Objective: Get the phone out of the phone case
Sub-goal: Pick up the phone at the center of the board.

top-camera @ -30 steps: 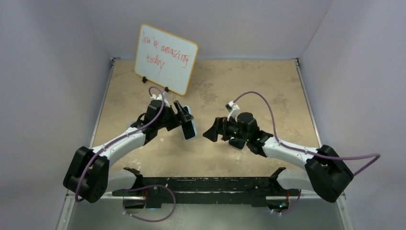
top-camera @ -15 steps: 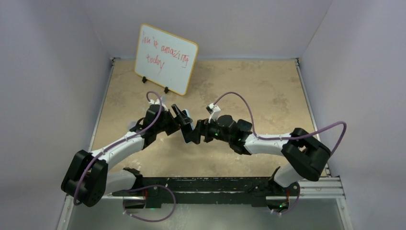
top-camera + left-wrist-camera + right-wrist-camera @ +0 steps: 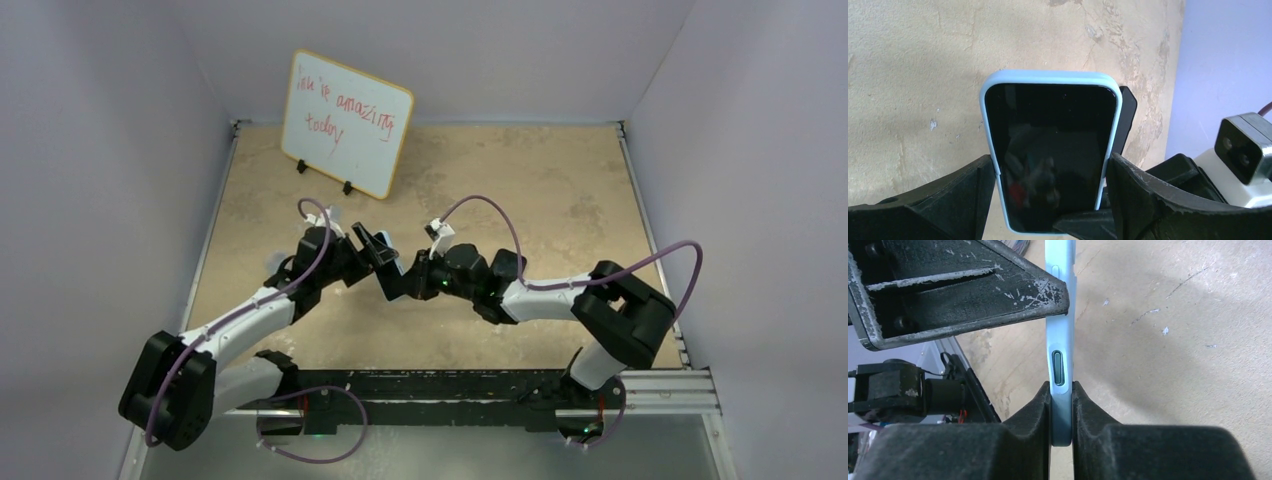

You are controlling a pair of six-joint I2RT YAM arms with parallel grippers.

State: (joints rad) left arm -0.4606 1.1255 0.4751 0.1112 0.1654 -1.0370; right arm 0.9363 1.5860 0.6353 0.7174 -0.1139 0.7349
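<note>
A black-screened phone sits inside a light blue phone case, held upright above the table. My left gripper is shut across the case's two long sides. My right gripper is shut on one end of the case, one pad on the screen side and one on the back. In the top view the two grippers meet at mid-table, left gripper and right gripper, and the phone is mostly hidden between them. A left finger crosses the right wrist view.
A small whiteboard with red writing stands at the back left. The beige table is walled on three sides. A black rail with the arm bases runs along the near edge.
My right arm swung left to the phone and its jaws closed on the case's end. The left arm shifted slightly toward the near edge, still holding the case.
</note>
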